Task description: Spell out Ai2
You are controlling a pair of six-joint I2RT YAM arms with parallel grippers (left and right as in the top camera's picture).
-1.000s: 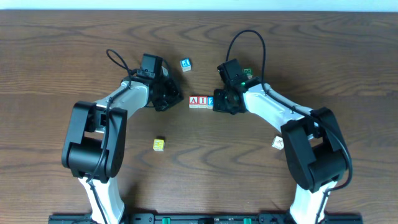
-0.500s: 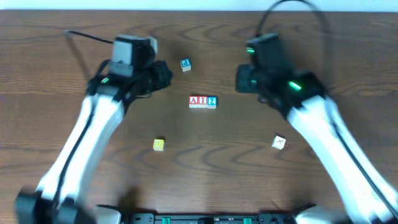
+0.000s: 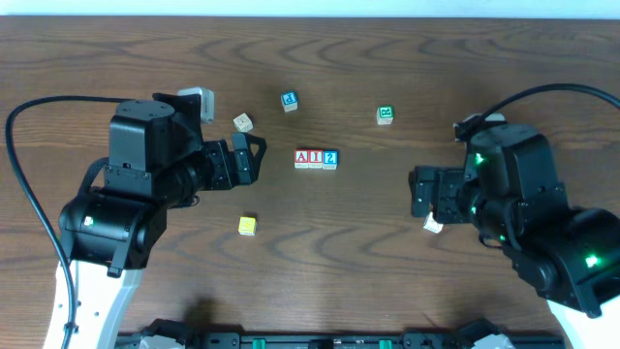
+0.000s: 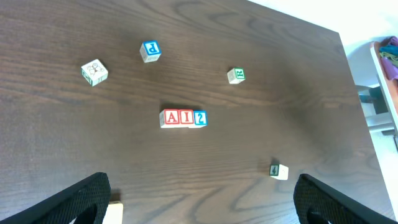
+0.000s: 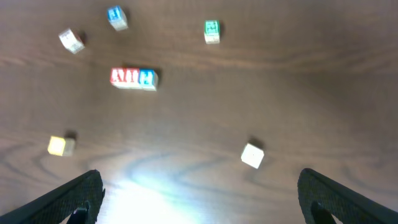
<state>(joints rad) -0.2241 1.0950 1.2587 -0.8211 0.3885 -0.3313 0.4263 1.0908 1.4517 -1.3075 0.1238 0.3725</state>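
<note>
Three lettered blocks stand touching in a row (image 3: 317,158) at the table's middle: a red A (image 4: 170,117), a red I (image 4: 185,117) and a blue 2 (image 4: 199,118). The right wrist view shows the same row (image 5: 134,78), blurred. My left gripper (image 3: 244,160) is raised to the left of the row and stands open, with nothing between its fingers (image 4: 81,199). My right gripper (image 3: 423,192) is raised to the right of the row, open and empty as well, its fingers (image 5: 348,199) wide apart.
Loose blocks lie around the row: a blue one (image 3: 289,100) and a tan one (image 3: 242,122) behind it, a green one (image 3: 386,115) at back right, a yellow one (image 3: 247,226) at front left, and a white one (image 3: 432,224) partly under my right arm.
Both arms have drawn back from the row and risen toward the camera. Both grippers have opened. The three-block row has stayed in place.
</note>
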